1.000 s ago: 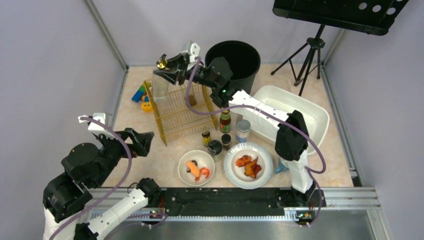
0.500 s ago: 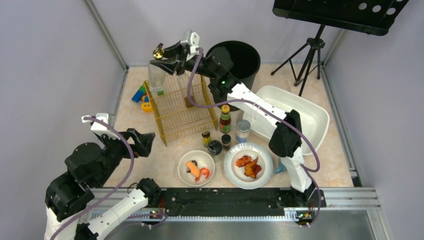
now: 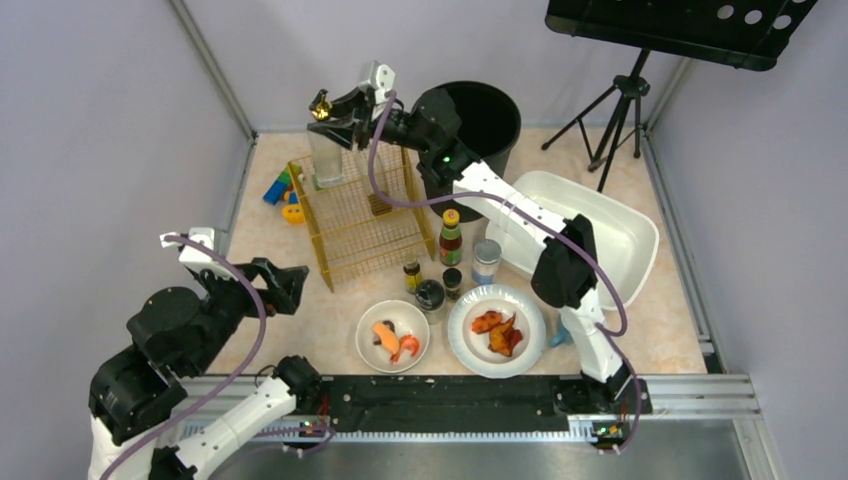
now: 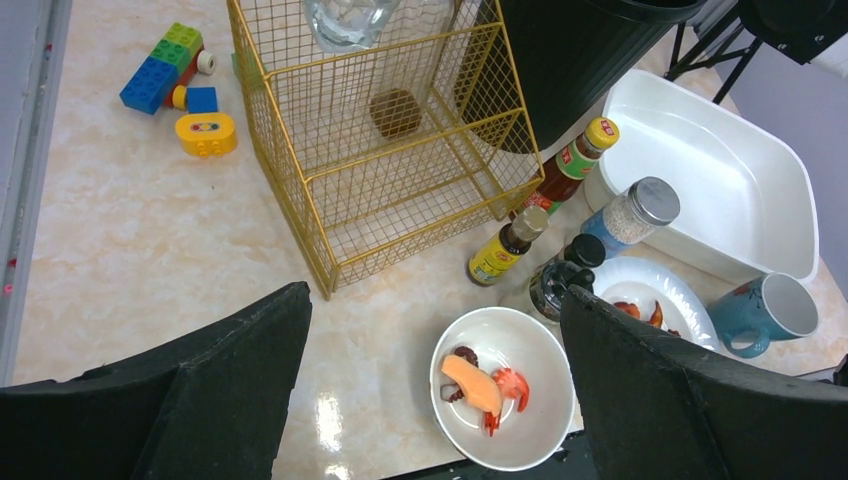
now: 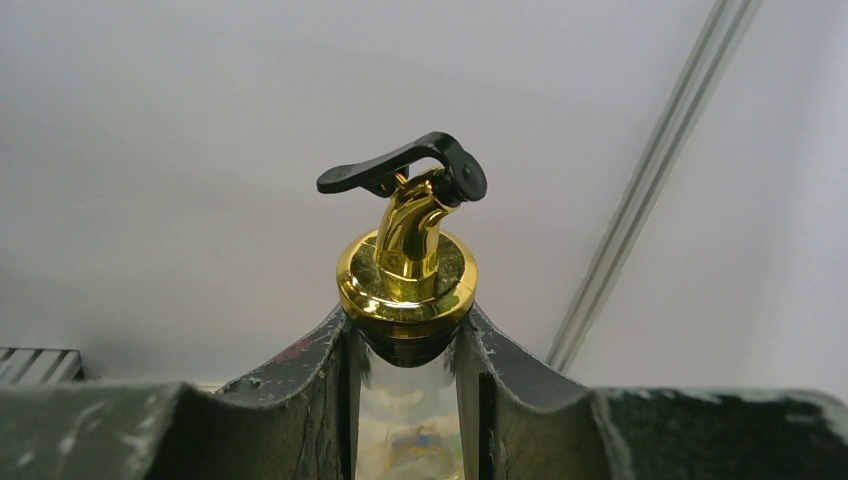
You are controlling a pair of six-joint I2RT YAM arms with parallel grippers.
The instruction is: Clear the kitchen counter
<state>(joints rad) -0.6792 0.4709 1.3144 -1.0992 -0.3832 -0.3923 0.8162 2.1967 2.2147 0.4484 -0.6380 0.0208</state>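
Over the top external view, the worktop (image 3: 300, 285) fills the floor of the cell from the black front rail (image 3: 450, 398) to the back walls: a flat beige-peach slab with a faint speckled marble pattern. The right arm reaches to its far left corner, jaws closed on the neck of a clear glass bottle (image 3: 325, 162). The bottle hangs upright over the back left corner of a yellow wire rack (image 3: 365, 222). The left arm's jaws stand wide apart above the near left of the worktop, holding nothing. No writing can be read from up here.

From the left wrist, both black fingers (image 4: 200, 400) frame the same pale marbled surface. A sauce bottle (image 4: 573, 165) beside the white tub (image 4: 700, 160) has a yellow cap with a red mark and a red and green label. A smaller bottle (image 4: 505, 248) wears a yellow label. The print on both is too small to read. The toy bricks (image 4: 165, 75) show no lettering.

At the right wrist, the jaws press either side of the bottle's neck just under its gold pourer (image 5: 408, 262), which carries a black lever and no marking.
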